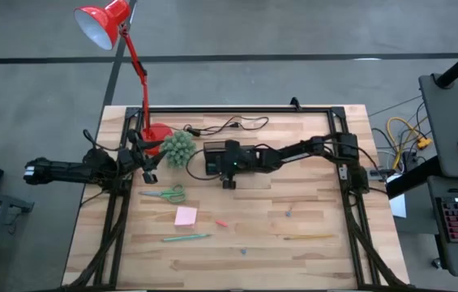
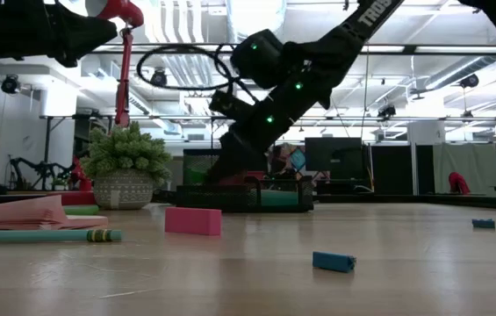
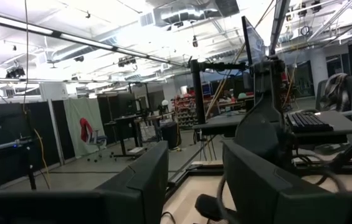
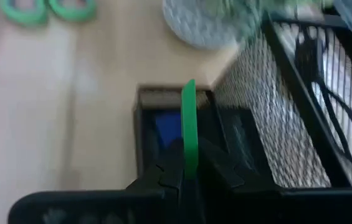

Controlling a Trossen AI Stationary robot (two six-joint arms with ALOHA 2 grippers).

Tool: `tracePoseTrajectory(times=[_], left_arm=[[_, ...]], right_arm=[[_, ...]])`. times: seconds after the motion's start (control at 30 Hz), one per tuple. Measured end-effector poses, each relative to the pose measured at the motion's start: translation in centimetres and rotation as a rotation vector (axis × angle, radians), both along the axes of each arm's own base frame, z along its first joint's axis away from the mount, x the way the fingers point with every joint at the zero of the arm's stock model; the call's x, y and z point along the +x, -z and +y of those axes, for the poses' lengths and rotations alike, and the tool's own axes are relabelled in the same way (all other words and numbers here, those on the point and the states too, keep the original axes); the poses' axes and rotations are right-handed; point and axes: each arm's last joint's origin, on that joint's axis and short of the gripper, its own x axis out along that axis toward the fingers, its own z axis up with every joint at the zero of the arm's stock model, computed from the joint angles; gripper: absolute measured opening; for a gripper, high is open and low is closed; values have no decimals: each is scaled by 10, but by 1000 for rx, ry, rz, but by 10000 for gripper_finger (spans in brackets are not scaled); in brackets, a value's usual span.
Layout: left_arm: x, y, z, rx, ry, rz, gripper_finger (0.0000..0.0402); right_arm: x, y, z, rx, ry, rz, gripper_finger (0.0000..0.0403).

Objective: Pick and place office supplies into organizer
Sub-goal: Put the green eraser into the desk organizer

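A thin green strip (image 4: 189,127) is clamped edge-on between the closed fingers of the right end effector (image 4: 188,168), just above a front compartment of the black mesh organizer (image 4: 269,106). The right arm is stretched across the surface (image 1: 293,259) toward the organizer. The left end effector (image 1: 149,166), fingers apart and empty, is held beside the spiky plant (image 1: 178,148).
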Motion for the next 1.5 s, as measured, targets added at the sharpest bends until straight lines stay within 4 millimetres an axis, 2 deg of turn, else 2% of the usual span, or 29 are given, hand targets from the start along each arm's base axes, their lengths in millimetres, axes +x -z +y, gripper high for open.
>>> tracePoseTrajectory(times=[0.33, 1.5], left_arm=[[0, 0, 0, -2, -7, 5, 139], [1, 1, 0, -1, -7, 9, 139]], right_arm=[[7, 5, -1, 8, 5, 27, 28], [7, 4, -5, -21, 54, 30, 29]])
